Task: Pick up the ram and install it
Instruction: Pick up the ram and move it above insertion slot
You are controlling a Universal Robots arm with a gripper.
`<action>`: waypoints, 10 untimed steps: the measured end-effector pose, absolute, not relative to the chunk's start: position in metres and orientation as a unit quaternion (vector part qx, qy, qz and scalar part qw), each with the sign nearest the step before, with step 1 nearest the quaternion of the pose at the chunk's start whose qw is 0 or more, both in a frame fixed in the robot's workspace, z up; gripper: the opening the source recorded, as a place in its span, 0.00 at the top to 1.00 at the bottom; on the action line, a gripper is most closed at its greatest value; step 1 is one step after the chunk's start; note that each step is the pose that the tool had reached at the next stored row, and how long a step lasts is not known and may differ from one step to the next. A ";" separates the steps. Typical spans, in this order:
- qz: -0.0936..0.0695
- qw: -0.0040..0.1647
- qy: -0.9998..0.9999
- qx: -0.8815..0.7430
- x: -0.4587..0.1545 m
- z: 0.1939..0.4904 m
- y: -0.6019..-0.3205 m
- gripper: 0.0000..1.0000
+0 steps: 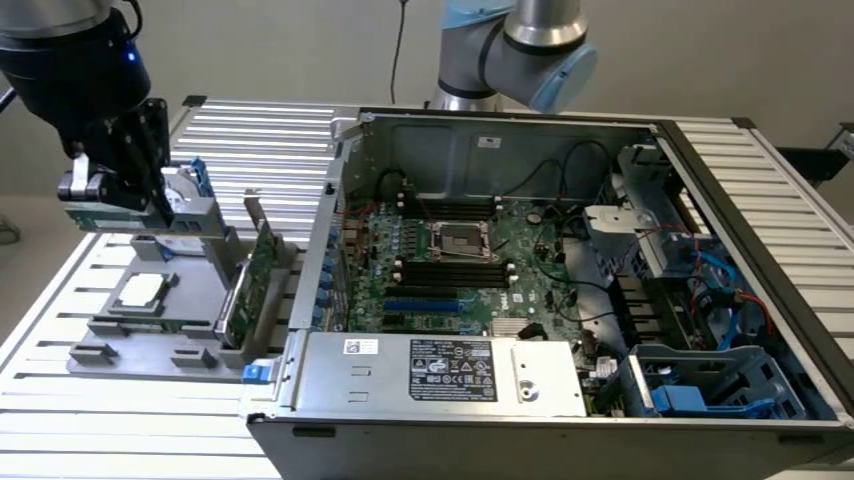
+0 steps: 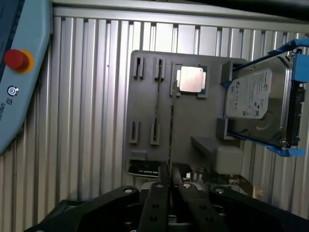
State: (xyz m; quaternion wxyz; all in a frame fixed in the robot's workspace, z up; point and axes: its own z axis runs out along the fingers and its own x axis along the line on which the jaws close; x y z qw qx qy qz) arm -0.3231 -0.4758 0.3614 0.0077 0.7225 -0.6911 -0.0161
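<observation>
We see the black gripper (image 2: 170, 182) with its jaws nearly closed, pinching the long, thin green circuit-board ram (image 2: 170, 135) edge-on. The ram hangs above a flat grey plastic tray (image 2: 145, 104) on the ribbed aluminium counter (image 2: 82, 96).

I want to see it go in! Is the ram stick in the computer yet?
Out. The claw grips the ram over the gray tray, outside the computer case.

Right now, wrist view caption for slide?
End effector gripping long thin green ram stick edge-on above grey plastic parts tray.
</observation>
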 end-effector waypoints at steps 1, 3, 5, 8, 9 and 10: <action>-0.016 0.008 -0.691 0.723 -0.320 0.363 -0.475 0.87; -0.016 0.008 -0.691 0.723 -0.314 0.365 -0.473 0.87; -0.016 0.008 -0.691 0.723 -0.308 0.368 -0.472 0.87; -0.016 0.008 -0.691 0.723 -0.298 0.371 -0.470 0.87; -0.016 0.008 -0.691 0.723 -0.295 0.372 -0.469 0.87; -0.016 0.008 -0.691 0.722 -0.291 0.373 -0.468 0.87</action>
